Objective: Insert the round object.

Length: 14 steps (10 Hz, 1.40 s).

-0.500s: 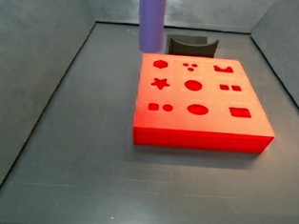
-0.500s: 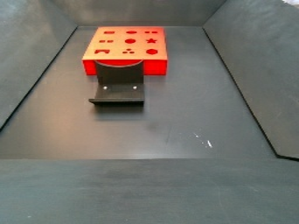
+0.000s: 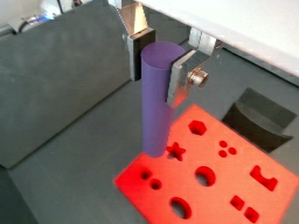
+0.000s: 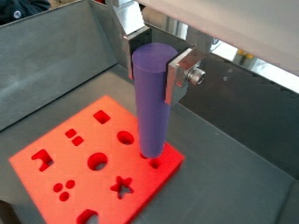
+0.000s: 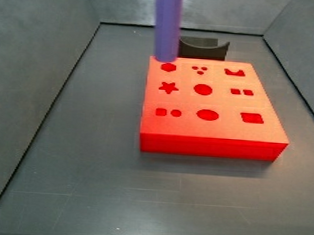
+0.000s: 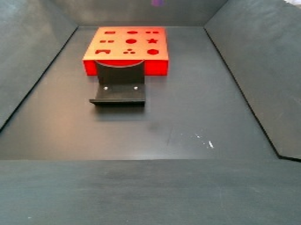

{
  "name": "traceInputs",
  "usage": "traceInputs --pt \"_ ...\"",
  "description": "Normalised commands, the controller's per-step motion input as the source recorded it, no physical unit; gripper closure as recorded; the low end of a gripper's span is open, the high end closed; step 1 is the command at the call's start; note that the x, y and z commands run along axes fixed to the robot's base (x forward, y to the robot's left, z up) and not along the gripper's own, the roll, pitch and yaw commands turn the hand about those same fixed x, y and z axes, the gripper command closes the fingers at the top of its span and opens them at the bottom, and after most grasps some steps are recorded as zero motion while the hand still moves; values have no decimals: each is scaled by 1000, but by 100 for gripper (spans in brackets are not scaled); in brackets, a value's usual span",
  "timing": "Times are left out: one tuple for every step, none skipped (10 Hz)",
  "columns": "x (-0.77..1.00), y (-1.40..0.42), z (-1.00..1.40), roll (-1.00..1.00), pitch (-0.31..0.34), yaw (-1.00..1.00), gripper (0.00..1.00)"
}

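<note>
The round object is a long purple peg, held upright in my gripper (image 3: pixel 156 66), which is shut on its upper end in both wrist views (image 4: pixel 152 66). The peg (image 3: pixel 156 105) hangs over the red block (image 3: pixel 211 194), which has several shaped holes. Its lower end sits just above a round hole at one corner of the block (image 4: pixel 128 162), and I cannot tell whether it touches. In a side view the peg (image 5: pixel 167 25) stands over the far left corner of the block (image 5: pixel 211 145). In a side view the block (image 6: pixel 106 63) shows at the far end.
The dark fixture (image 5: pixel 202 44) stands on the floor right behind the block; it also shows in a side view (image 6: pixel 118 88) and in a wrist view (image 3: pixel 263 118). Grey walls enclose the dark floor on all sides.
The peg has moved a little to the right in the side view and now stands over the block's far left corner.
</note>
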Motion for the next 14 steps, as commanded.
traceInputs --pt "577 291 -149 10 -76 0 100" --pt "609 314 -146 16 -74 0 100" --pt "540 203 -149 6 -63 0 100" --pt "551 3 -111 61 -34 0 100" --pt "560 0 -120 77 -34 0 100" --pt "563 51 -197 41 -50 0 100" --pt "480 63 -171 30 -43 0 100" --pt "320 3 -114 4 -1 0 100" --pt "400 49 -183 40 -23 0 100" --pt "560 126 -183 69 -20 0 100" --pt "760 183 -206 73 -39 0 100" --pt "689 183 -231 87 -50 0 100" --pt "420 209 -254 193 -29 0 100" --pt "297 106 -254 307 -34 0 100"
